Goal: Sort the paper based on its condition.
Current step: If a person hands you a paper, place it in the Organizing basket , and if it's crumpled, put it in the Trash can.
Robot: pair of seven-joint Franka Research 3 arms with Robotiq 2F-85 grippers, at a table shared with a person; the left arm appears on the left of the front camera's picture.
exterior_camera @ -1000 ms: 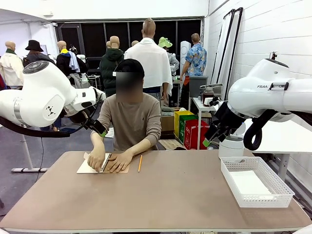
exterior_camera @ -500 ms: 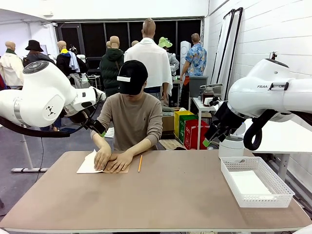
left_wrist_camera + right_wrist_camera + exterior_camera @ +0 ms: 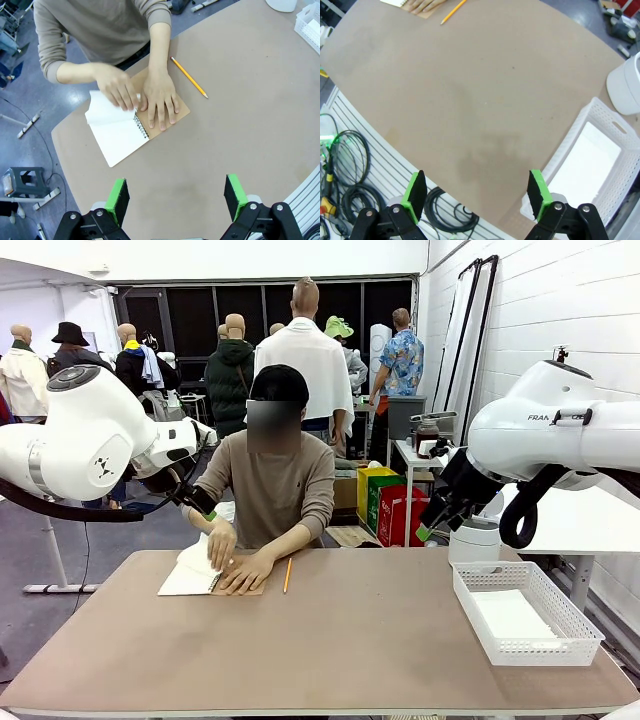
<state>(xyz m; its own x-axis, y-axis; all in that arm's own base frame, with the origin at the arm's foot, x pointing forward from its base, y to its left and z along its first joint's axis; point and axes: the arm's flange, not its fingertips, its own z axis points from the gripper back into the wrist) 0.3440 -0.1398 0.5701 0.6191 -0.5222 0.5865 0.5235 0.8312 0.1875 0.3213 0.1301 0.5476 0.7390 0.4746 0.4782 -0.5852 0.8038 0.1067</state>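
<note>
A spiral notebook (image 3: 167, 115) with a brown cover lies open at the table's far left, in front of the person. One hand (image 3: 120, 92) lifts a white sheet of paper (image 3: 100, 106) up from the open page (image 3: 120, 142). The other hand (image 3: 160, 100) presses flat on the cover. In the front view the raised paper (image 3: 192, 562) curls under that hand. My left gripper (image 3: 175, 197) hangs open above the table, well short of the notebook. My right gripper (image 3: 477, 192) is open too, high over the table's near right, with nothing between its fingers.
A yellow pencil (image 3: 189, 77) lies just right of the notebook. The white mesh basket (image 3: 472, 608) stands at the table's right with a white sheet (image 3: 510, 618) inside; it appears in the right wrist view (image 3: 565, 145). A white container (image 3: 473, 540) stands behind it.
The person's hand has peeled a white page up off the open notebook and raised it. Both arms have stayed still.
</note>
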